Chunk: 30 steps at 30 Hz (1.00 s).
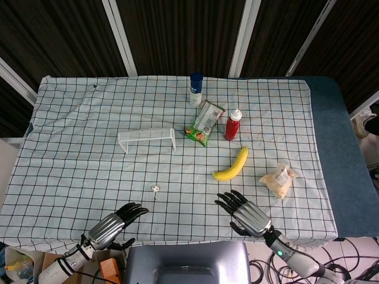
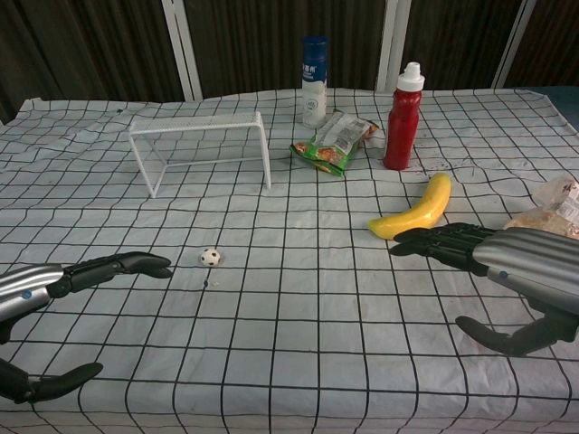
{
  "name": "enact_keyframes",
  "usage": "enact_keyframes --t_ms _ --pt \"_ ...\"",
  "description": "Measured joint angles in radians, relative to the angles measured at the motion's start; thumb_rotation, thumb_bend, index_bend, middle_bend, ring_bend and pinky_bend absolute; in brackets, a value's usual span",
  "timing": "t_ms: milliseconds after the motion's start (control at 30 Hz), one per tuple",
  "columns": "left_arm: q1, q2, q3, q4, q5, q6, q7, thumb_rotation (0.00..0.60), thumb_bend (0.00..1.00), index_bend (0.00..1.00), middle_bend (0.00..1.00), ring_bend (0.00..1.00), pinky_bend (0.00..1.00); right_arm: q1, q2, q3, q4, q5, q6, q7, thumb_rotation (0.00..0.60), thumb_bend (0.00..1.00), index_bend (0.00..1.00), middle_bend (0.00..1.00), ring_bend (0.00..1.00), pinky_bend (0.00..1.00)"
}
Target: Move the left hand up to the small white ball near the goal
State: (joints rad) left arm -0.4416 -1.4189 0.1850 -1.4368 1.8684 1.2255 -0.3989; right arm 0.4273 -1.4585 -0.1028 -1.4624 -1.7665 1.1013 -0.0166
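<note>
The small white ball (image 2: 210, 257) lies on the desk (image 2: 298, 298), at 2 o'clock of the spread, empty left hand (image 2: 109, 268). It is judged light and roll-prone; its sides should be pinched gently.

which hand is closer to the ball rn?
Left. Left hand lies just left of the ball, not touching. Right hand is far right, by the banana.

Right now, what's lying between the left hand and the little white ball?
Nothing but bare checked cloth. In the chest view the left hand points toward the small white ball with an open gap between them; the head view agrees.
</note>
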Motion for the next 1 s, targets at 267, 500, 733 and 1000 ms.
enact_keyframes --t_ms 267,500,733,1000 --pt "0.000 -0.006 -0.002 0.008 -0.024 0.005 0.030 0.600 0.43 0.00 0.09 0.00 0.00 -0.009 0.021 -0.005 0.003 0.001 0.045 -0.001 0.600 0.46 0.00 0.00 0.00 0.00" --pt "0.070 -0.025 -0.031 0.045 -0.053 0.107 0.219 0.600 0.53 0.23 0.09 0.00 0.00 -0.098 0.119 -0.008 -0.011 -0.001 0.241 -0.024 0.600 0.46 0.00 0.00 0.00 0.00" --pt "0.143 -0.193 -0.049 0.138 -0.068 0.183 0.374 0.600 0.64 0.50 0.11 0.00 0.00 -0.255 0.221 0.003 -0.007 0.067 0.450 -0.018 0.600 0.46 0.00 0.00 0.00 0.00" --pt "0.142 -0.449 -0.118 0.313 -0.081 0.181 0.528 0.600 0.73 0.60 0.17 0.00 0.00 -0.283 0.272 0.028 -0.042 0.140 0.419 -0.014 0.600 0.46 0.00 0.00 0.00 0.00"
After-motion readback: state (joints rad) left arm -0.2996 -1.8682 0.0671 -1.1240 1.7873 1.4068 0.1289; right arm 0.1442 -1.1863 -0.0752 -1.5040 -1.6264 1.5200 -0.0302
